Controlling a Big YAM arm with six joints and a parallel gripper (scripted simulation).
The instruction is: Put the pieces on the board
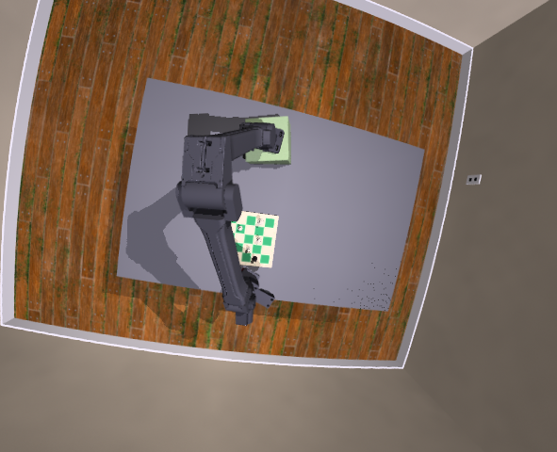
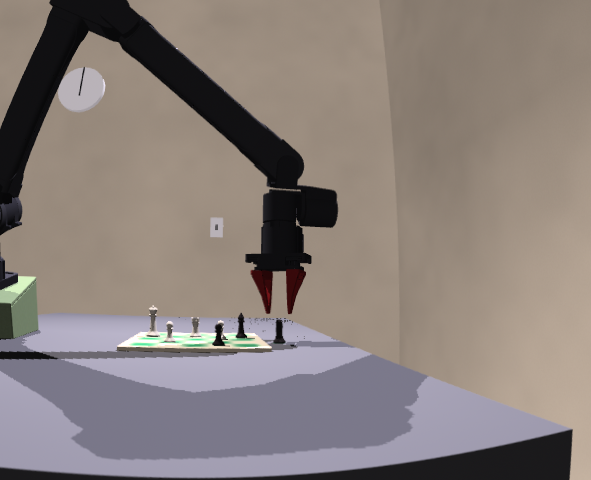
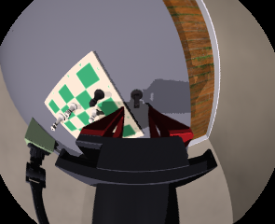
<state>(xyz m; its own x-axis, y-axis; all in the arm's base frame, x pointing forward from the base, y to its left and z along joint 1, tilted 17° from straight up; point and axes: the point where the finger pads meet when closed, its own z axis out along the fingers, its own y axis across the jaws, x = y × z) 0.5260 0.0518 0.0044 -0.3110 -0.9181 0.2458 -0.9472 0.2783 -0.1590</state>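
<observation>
The small green-and-cream board (image 2: 145, 345) (image 1: 270, 239) (image 3: 81, 77) lies on the grey table. A black piece, which I take for the black knight (image 2: 279, 331) (image 3: 136, 95), stands upright on the table just off the board's right edge. My gripper (image 2: 278, 311) (image 3: 136, 110) hangs straight above it with its red fingers partly open and empty, the tips just over the piece's top. Two black pieces (image 2: 218, 334) (image 2: 241, 326) and several white pieces stand on the board. The tallest white piece (image 2: 152, 320) is at its far left. I cannot tell which one is the queen.
The arm's green base block (image 2: 6, 307) (image 1: 273, 140) stands at the table's left. The table edge (image 2: 336, 342) runs close to the right of the black piece. In the overhead view the arm hides the board's left side and the piece beside it.
</observation>
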